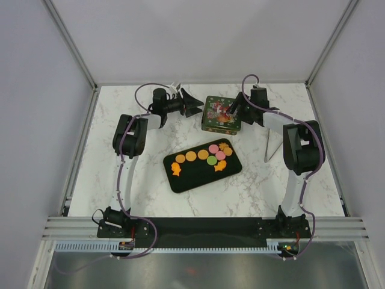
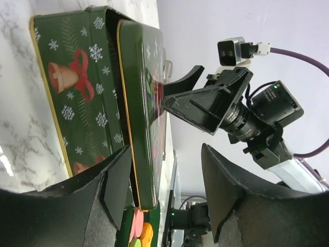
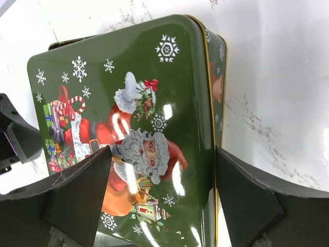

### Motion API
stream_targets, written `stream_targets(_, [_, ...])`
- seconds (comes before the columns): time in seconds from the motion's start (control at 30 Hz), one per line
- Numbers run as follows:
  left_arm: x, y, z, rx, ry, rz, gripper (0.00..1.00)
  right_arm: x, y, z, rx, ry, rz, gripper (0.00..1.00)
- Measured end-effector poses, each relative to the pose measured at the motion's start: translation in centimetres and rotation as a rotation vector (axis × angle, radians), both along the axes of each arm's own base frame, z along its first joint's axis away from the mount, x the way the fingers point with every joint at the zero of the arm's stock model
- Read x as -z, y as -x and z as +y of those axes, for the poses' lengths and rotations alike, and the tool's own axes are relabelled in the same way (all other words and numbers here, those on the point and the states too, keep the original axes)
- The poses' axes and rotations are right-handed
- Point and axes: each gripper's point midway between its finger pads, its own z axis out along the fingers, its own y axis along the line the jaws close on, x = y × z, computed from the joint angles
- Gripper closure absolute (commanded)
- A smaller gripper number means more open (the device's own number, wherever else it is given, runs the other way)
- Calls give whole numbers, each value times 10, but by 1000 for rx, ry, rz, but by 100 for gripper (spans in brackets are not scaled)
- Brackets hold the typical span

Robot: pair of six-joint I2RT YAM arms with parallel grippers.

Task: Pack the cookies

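**Tin already ajar, both grippers closing in on it**

A white marble table (image 1: 258,180) inside a plain white-walled enclosure carries everything. At its far middle stands a green Christmas tin (image 1: 221,114), its Santa-printed lid (image 3: 128,103) sitting loose and askew on the base.

The left gripper (image 1: 198,106) hovers just beside the tin's left side with its fingers partly spread and nothing between them. In its wrist view the tin's bell-patterned wall and the lid's edge fill the space just ahead of the fingers.

The right gripper (image 3: 162,170) hangs over the tin's opposite side, spread wider. The lid lies under and ahead of its fingers, which touch nothing that I can see.

The cookies (image 1: 203,155), orange, pink and green, some fish-shaped, lie on a black tray (image 1: 180,183). The tray is behind both grippers, toward the arm bases, and well apart from either one.

By my reading the step in hand is opening the tin, and no cookie is packed yet. The next move likely calls for one gripper to steady the base while the other closes on the lid's rim and lifts it straight up. The lid is glossy, so a shallow pinch could slip or drag the whole tin.
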Motion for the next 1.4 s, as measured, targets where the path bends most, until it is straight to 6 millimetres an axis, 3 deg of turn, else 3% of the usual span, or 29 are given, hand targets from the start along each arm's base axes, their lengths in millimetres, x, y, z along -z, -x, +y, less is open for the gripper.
stream_targets(0.33, [-5, 5, 5, -97, -105, -39, 38, 4, -7, 4, 22, -19, 25, 14])
stream_targets(0.63, [19, 8, -7, -170, -205, 3, 38, 2, -13, 5, 14, 5, 27, 12])
stream_targets(1.4, [19, 11, -16, -201, -281, -23, 38, -3, -24, 7, -95, 217, -4, 9])
